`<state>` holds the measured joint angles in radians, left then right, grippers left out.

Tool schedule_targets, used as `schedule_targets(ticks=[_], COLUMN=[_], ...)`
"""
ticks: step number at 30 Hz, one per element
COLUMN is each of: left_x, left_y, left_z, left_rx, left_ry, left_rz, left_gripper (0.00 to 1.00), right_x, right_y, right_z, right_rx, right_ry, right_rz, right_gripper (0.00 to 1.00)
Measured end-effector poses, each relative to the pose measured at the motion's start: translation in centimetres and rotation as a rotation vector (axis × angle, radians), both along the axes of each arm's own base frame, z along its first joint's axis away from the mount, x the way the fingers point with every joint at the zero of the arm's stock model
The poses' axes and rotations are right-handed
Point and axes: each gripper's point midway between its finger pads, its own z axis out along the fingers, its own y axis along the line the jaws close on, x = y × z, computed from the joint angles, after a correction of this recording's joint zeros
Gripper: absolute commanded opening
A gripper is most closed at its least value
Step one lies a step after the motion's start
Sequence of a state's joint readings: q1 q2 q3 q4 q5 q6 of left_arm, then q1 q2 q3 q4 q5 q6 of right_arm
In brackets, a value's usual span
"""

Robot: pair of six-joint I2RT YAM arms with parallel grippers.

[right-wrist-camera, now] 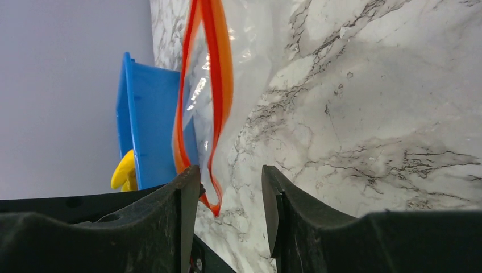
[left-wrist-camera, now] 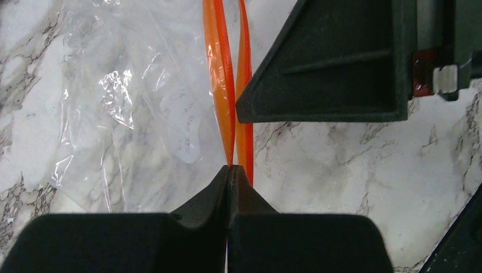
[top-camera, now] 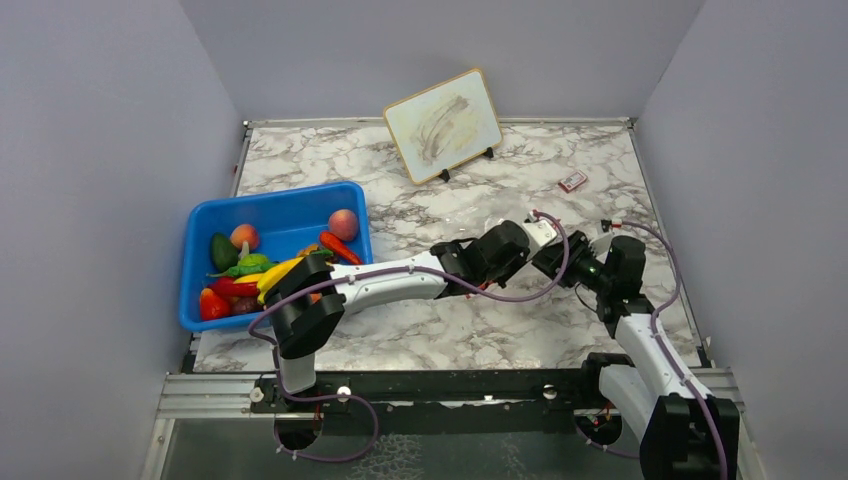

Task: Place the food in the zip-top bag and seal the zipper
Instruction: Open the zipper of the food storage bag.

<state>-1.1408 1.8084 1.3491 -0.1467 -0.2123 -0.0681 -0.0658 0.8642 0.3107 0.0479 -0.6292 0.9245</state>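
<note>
Left gripper (left-wrist-camera: 230,169) is clamped on the thin orange-red zipper strip (left-wrist-camera: 219,74) of the clear floppy zip-top bag (left-wrist-camera: 113,102) mid-table, probably propping the mouth. Right gripper (right-wrist-camera: 227,177) gapes around its corner. Colourful plastic toy food (top-camera: 245,268) is in the blue bin (top-camera: 290,203).

Marble table (top-camera: 400,345) bears blue bin (top-camera: 290,222), propped whiteboard (top-camera: 444,125), small red object (top-camera: 572,181).

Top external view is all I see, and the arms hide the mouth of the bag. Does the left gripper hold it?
Observer: Yes, the left gripper is shut on the zipper, as the left wrist view shows.
Operator: And the other one?
Observer: The right gripper is open; the zipper's end sits between its jaws, not pinched.
Operator: Anything inside yet?
Observer: Nothing shows through the bag in the left wrist view.
</note>
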Motion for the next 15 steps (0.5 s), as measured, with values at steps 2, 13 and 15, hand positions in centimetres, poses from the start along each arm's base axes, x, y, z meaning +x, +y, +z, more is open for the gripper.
schedule_targets(ticks=[2,13,15], left_x=[0.0,-0.5,-0.8], left_y=[-0.3,-1.1,-1.3], left_z=[0.5,1.2,1.3], left_rx=[-0.016,-0.071,-0.088], left_ry=[0.004,0.053,0.074], left_rz=[0.003,0.013,0.015], left_gripper=[0.0,0.0,0.0], right_x=[-0.2,0.2,0.3], right_y=[0.1,0.2,0.2], right_z=[-0.3,-0.4,-0.4], right_rx=[0.01,0.015,0.009], right_ry=[0.007,-0.012,-0.017], right_rz=[0.006,0.01,0.014], right_gripper=[0.43,0.23,0.14])
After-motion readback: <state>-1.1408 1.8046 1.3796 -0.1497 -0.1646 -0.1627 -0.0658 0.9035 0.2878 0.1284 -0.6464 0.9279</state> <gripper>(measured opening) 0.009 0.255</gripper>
